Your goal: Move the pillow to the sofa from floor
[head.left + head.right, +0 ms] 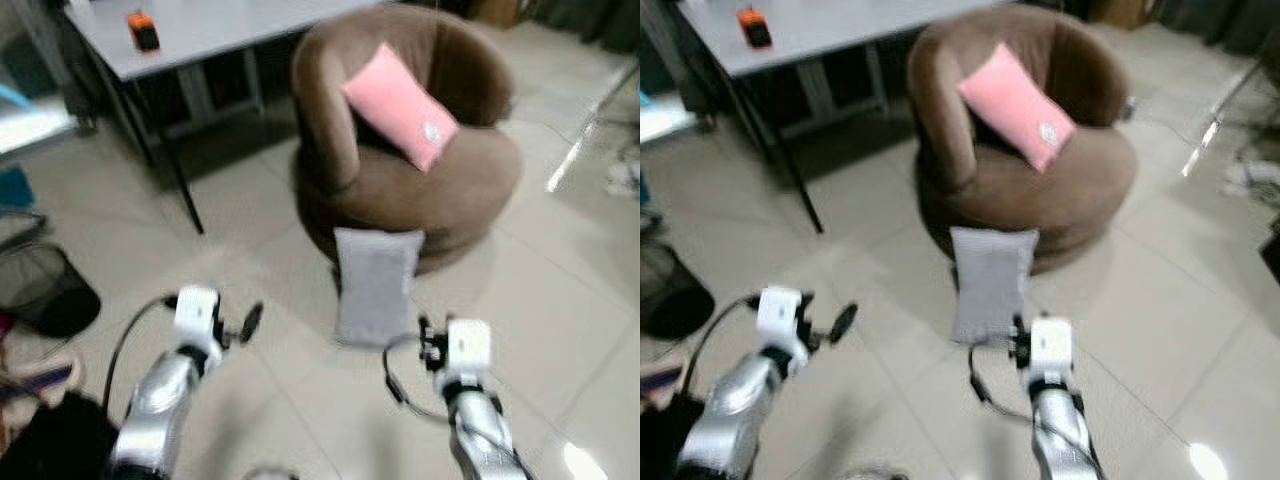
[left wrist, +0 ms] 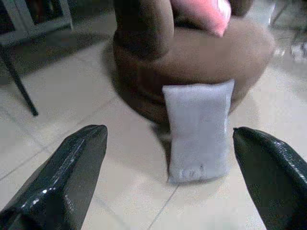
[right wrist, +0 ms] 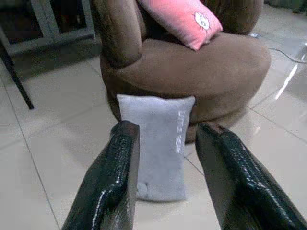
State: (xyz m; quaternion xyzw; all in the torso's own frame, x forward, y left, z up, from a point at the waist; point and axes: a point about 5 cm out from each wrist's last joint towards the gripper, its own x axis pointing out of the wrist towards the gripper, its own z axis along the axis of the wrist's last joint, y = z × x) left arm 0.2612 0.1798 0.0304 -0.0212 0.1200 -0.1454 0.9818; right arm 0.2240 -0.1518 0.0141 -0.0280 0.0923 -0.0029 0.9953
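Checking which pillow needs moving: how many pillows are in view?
2. A grey pillow stands on the floor, leaning against the brown sofa's base. A pink pillow lies on the seat against the backrest. Others may be hidden.

The floor [image 1: 250, 215] is laid with large pale glossy tiles separated by thin dark grout lines. Bright light reflects off the tiles at the right side of the room, forming a long streak and a small glare spot near the lower right. A grey-topped table [image 1: 215, 30] on thin dark legs stands at the upper left, casting shadow on the tiles beneath it. A small orange and black object [image 1: 143, 30] rests on the tabletop. A dark mesh wastebasket [image 1: 45, 290] lies at the left edge. A thin cable [image 3: 288, 55] runs across the tiles on the right.
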